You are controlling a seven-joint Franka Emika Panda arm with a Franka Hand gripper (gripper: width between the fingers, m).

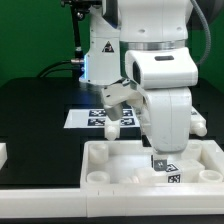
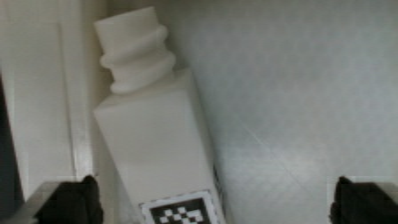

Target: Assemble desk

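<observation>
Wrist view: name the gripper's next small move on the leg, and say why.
Probably a slight sideways shift, so that the leg sits centred between the fingers before any descent. The gripper is wide open and holds nothing, and the leg lies much nearer one fingertip than the other, touched by neither.

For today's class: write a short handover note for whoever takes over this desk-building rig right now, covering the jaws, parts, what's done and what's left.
Jaws: open wide, one on either side of a leg, not closed on it.
Parts: the leg lies inside the rimmed panel, toward the exterior view's right, with its tagged end between the jaws and its threaded end away. The marker board lies behind.
Done: no leg shows fitted in a socket.
Left: grip this leg and fit it into a corner socket. Other legs are in view.
</observation>
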